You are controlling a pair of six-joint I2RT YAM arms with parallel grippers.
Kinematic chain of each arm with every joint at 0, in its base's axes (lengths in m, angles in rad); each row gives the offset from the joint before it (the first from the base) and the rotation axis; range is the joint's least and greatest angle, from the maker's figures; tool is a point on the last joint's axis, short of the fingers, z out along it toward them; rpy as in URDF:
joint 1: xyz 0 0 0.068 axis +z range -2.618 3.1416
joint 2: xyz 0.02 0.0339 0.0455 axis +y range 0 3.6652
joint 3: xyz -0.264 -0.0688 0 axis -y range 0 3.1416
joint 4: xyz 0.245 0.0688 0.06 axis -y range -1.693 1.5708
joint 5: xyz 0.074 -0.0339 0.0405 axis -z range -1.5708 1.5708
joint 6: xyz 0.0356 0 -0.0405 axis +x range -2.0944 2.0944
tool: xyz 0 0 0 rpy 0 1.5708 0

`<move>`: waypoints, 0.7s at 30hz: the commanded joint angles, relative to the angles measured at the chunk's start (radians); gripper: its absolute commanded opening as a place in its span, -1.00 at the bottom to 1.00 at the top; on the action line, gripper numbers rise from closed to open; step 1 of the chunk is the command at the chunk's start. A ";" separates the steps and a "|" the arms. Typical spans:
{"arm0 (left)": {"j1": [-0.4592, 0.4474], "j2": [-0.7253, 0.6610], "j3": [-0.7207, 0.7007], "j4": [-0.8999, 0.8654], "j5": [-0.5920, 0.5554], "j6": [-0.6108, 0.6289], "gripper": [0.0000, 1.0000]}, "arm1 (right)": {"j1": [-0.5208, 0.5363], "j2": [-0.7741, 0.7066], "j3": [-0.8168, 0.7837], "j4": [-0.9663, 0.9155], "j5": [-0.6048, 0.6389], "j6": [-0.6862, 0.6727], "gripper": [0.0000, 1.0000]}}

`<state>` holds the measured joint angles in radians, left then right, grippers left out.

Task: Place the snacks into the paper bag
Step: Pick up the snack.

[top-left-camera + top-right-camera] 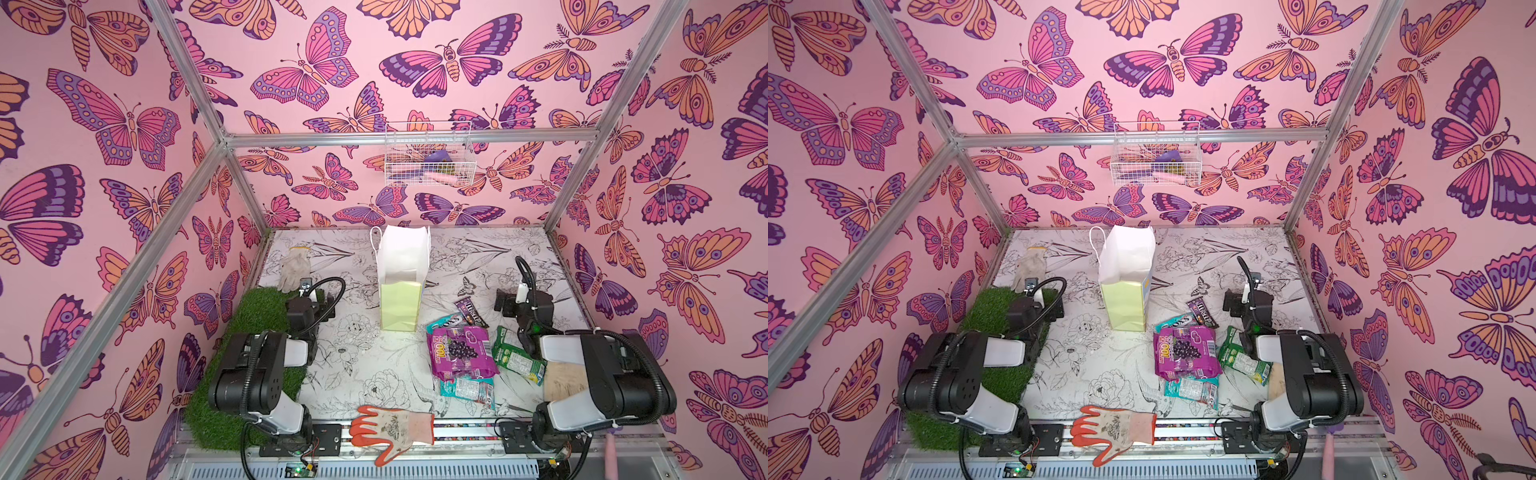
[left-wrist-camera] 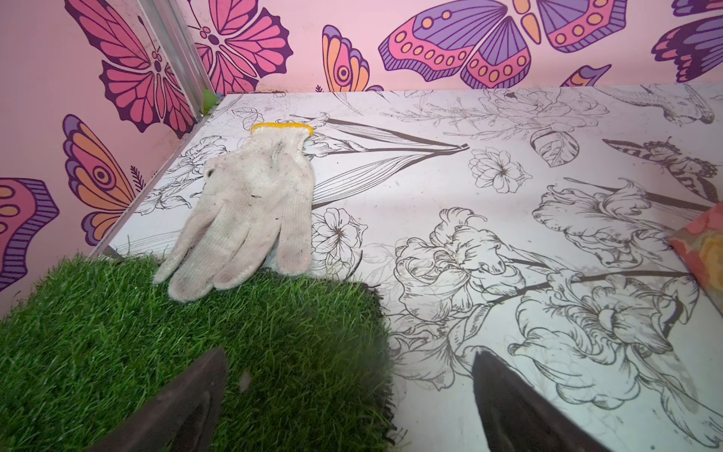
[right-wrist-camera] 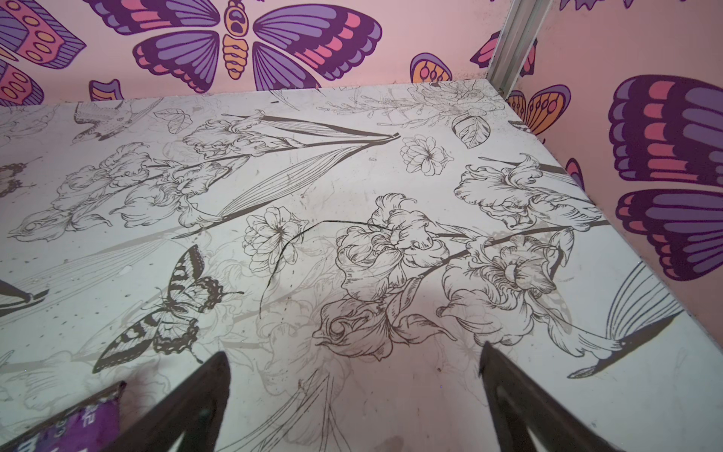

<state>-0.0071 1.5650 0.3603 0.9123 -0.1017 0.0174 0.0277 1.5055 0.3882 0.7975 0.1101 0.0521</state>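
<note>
The paper bag (image 1: 399, 309) (image 1: 1127, 307) stands upright and open at the table's middle back, pale yellow-green front toward me. To its right the snacks lie flat: a magenta grape bag (image 1: 461, 353) (image 1: 1185, 353) over a teal packet (image 1: 467, 388), another teal packet (image 1: 444, 322), a green-and-yellow bag (image 1: 515, 359) and a dark M&M's packet (image 1: 470, 312). My left gripper (image 1: 322, 301) (image 2: 351, 354) is open and empty, straddling the grass mat's edge left of the bag. My right gripper (image 1: 505, 305) (image 3: 355, 350) is open over bare table beside the M&M's packet, whose corner (image 3: 70, 424) shows.
A pale cloth glove (image 1: 295, 264) (image 2: 250, 219) lies at the back left, its fingers on the green grass mat (image 1: 257, 316) (image 2: 117, 352). An orange-and-white work glove (image 1: 392, 430) lies at the front edge. A white wire basket (image 1: 428, 160) hangs on the back wall. Walls close three sides.
</note>
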 commanded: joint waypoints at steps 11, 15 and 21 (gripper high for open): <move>0.002 -0.011 0.002 0.020 -0.006 -0.008 0.98 | -0.006 0.002 0.017 0.006 -0.014 -0.005 0.99; 0.001 -0.012 0.003 0.017 -0.007 -0.009 0.98 | -0.006 0.002 0.017 0.005 -0.013 -0.003 0.99; 0.000 -0.013 -0.007 0.034 -0.069 -0.032 0.99 | -0.007 0.002 0.018 0.006 -0.013 -0.003 0.99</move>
<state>-0.0071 1.5650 0.3603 0.9127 -0.1143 0.0139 0.0277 1.5055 0.3882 0.7975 0.1101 0.0517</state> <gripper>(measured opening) 0.993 0.993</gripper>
